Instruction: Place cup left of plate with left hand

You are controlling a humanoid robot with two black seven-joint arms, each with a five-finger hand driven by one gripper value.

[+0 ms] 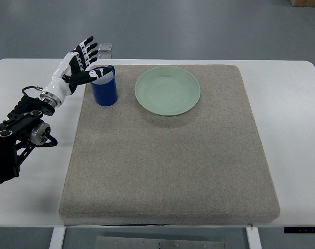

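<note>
Top view puts us at the release step: the blue cup [104,86] stands upright on the grey mat [167,155], just left of the green plate [167,91]. Our left hand [80,61] has its fingers [88,47] spread wide, holding nothing; only the thumb looks to touch the cup's rim. Next, we judge, we must draw clear without tipping it.

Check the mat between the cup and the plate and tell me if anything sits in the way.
Nothing visible does. The blue cup stands upright on the mat, already left of the green plate, with bare mat between them. The left hand is right at the cup's left rim, fingers spread.
</note>
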